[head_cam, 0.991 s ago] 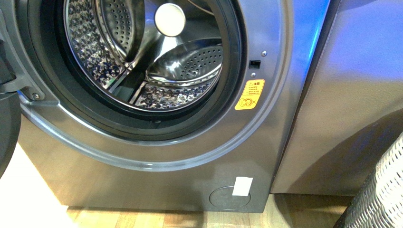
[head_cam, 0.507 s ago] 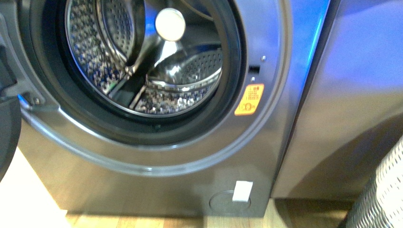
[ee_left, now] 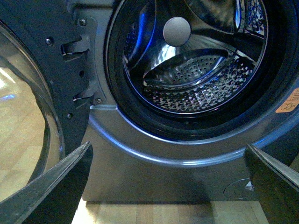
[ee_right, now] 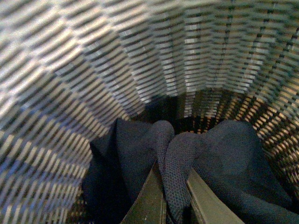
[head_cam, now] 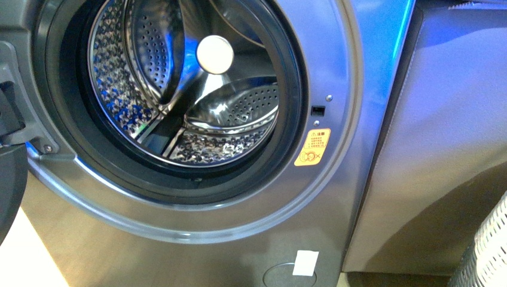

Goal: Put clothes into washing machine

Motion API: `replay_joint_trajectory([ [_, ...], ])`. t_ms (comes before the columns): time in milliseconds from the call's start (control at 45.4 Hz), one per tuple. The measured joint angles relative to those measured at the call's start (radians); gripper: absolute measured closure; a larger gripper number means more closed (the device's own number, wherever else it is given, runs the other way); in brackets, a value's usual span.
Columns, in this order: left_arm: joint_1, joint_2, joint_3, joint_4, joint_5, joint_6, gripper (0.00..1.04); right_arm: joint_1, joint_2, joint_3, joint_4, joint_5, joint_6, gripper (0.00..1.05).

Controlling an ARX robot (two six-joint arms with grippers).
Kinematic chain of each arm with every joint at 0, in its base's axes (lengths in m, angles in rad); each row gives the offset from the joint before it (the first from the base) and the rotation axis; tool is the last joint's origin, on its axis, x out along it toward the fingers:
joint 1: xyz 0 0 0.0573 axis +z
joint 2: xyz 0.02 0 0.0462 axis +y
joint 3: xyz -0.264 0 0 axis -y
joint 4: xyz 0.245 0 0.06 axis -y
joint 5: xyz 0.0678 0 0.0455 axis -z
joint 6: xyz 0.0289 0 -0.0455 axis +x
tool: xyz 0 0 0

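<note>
The washing machine (head_cam: 335, 54) fills the front view, silver-grey, its door swung open at the left. Its steel drum (head_cam: 179, 89) looks bare inside a black gasket, with a yellow sticker (head_cam: 312, 147) to the right. The left wrist view shows the same porthole (ee_left: 196, 70) and the open door (ee_left: 32, 102). My left gripper (ee_left: 168, 163) is open and empty, low before the machine's front panel. My right gripper (ee_right: 175, 186) is shut on a fold of the dark navy clothes (ee_right: 224, 149) inside the white woven basket (ee_right: 70, 70). Neither arm shows in the front view.
A plain grey-brown box (head_cam: 442, 149) stands right of the machine. The white woven basket's rim (head_cam: 490, 251) shows at the lower right of the front view. A white label (head_cam: 305, 263) sits by a round cap on the machine's lower panel. Wood floor (ee_left: 154, 214) lies below.
The front view has shifted: the machine now sits lower in the picture, and less floor and basket show. No arm has entered that view.
</note>
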Motion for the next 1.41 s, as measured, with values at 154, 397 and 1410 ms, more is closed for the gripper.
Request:
replay_joint_trajectory([
  [154,0.0,0.0,0.0,0.0,0.0,0.0,0.06,-0.027,-0.249,-0.042,-0.093,-0.07,0.028,1.01],
  [397,0.0,0.0,0.0,0.0,0.0,0.0,0.06,-0.045,-0.657,-0.006,-0.343,-0.151,0.067,1.01],
  [1410,0.0,0.0,0.0,0.0,0.0,0.0,0.06,0.243,-1.007,0.753,-0.863,-0.023,0.133,1.01],
])
